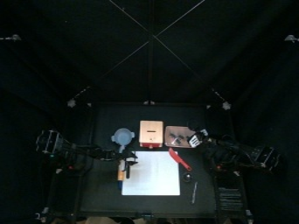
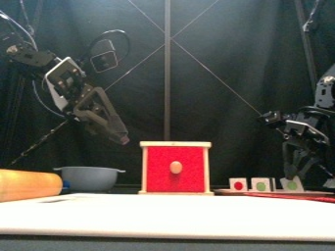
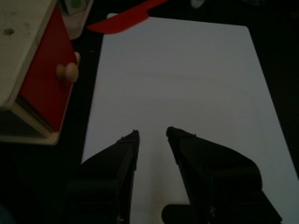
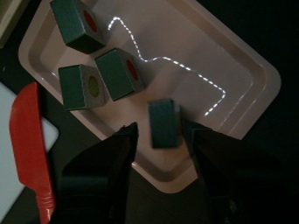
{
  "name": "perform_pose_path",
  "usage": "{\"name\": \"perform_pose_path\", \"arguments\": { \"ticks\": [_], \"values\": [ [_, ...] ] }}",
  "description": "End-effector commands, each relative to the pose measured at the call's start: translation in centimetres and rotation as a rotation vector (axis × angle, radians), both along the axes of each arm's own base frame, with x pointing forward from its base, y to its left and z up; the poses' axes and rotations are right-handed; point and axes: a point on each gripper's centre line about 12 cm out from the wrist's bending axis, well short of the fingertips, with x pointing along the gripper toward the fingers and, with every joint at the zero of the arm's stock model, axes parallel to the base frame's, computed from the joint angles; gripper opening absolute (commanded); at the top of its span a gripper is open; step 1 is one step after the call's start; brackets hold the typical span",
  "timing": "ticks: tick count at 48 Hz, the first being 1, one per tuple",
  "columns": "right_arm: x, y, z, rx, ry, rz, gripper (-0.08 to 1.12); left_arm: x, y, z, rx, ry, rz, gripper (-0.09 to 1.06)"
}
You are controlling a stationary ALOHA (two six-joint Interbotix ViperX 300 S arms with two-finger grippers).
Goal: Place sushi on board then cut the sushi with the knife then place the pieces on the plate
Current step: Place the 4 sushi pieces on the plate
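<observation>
The right gripper, jaws spread, is over the pink tray — one sushi piece stands between them, three other pieces beyond. The left gripper, jaws a little apart, hovers above the white board.

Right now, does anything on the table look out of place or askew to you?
Nothing spilled or damaged. The sushi pieces lie scattered at mixed angles on the pink tray, and the red knife lies loose beside it.

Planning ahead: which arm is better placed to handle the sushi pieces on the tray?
Right: the right gripper hangs over the pink tray, jaws astride one sushi piece; the left gripper is over the white board.
</observation>
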Motion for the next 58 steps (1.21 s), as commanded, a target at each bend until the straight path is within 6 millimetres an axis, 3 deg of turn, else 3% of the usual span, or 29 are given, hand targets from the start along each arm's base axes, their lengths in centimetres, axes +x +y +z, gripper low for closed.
{"name": "perform_pose_path", "arguments": {
  "ticks": [1, 7, 17, 30, 43, 49, 58],
  "values": [
    [0.2, -0.4, 0.6, -0.024, -0.021, -0.006, 0.89, 0.3, 0.1, 0.6, 0.000, -0.021, 0.003, 0.74],
    [0.4, -0.3, 1.3, -0.047, -0.044, 0.005, 0.90, 0.3, 0.1, 0.7, 0.000, -0.024, 0.004, 0.74],
    [1.1, 0.9, 4.3, -0.134, -0.149, 0.068, 0.90, 0.3, 0.1, 1.2, 0.001, -0.040, 0.002, 0.74],
    [3.4, 6.0, 9.3, -0.229, -0.396, 0.301, 0.90, 0.1, 0.1, 2.0, 0.001, -0.067, 0.000, 0.74],
    [7.0, 11.1, 11.8, -0.257, -0.615, 0.516, 0.90, -0.3, -0.1, 4.0, 0.002, -0.132, -0.007, 0.74],
    [8.8, 12.9, 11.4, -0.255, -0.644, 0.580, 0.90, -0.5, -0.2, 5.0, 0.002, -0.167, -0.012, 0.74],
    [11.6, 15.2, 8.6, -0.201, -0.567, 0.650, 0.90, -1.4, -0.7, 5.9, -0.001, -0.202, -0.029, 0.74]
  ]
}}
